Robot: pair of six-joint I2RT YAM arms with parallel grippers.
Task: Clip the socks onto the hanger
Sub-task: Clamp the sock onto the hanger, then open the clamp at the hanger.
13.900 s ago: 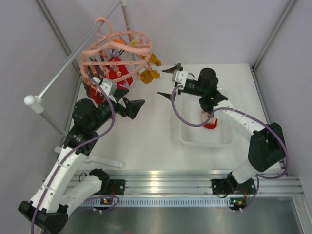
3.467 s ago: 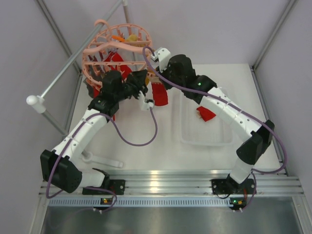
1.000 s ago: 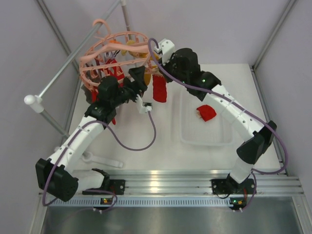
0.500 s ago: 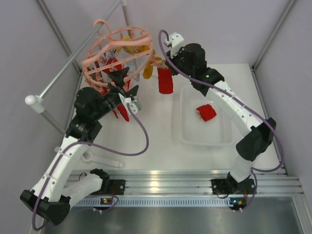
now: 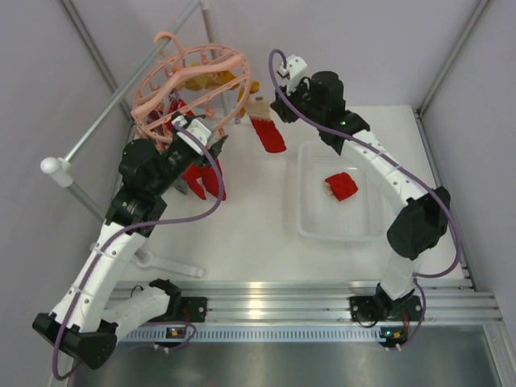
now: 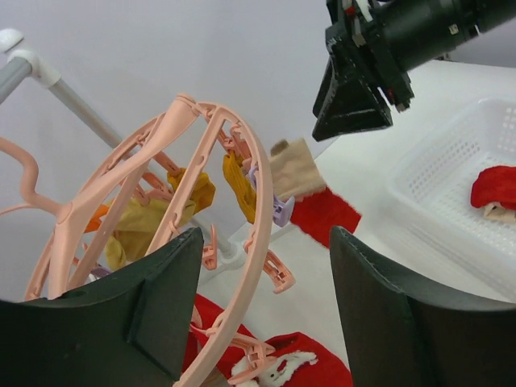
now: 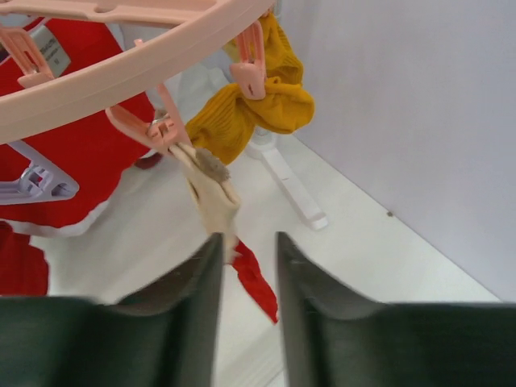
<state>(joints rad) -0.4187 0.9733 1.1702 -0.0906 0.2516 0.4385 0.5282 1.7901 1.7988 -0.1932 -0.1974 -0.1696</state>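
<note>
The salmon-pink hanger (image 5: 193, 76) hangs from the rail at the back left. A red sock with a cream cuff (image 5: 268, 133) dangles from one of its clips by the cuff (image 7: 211, 197). My right gripper (image 7: 247, 242) is open just below that clip, with the sock's red end (image 7: 260, 284) hanging clear of its fingers. My left gripper (image 6: 266, 322) is open too, and the hanger ring (image 6: 242, 242) passes between its fingers. Mustard socks (image 6: 145, 230) and other red socks (image 5: 201, 177) hang from other clips. One more red sock (image 5: 342, 185) lies in the basket.
The white mesh basket (image 5: 314, 222) stands on the table right of centre. The grey metal rail (image 5: 113, 109) runs diagonally at the back left, and its white foot (image 5: 173, 266) lies near the left arm. Frame posts stand at the corners.
My right gripper has opened and let go of the red sock, which now hangs from the clip. My left gripper's jaws have narrowed a little around the ring, and the hanger has swung slightly.
</note>
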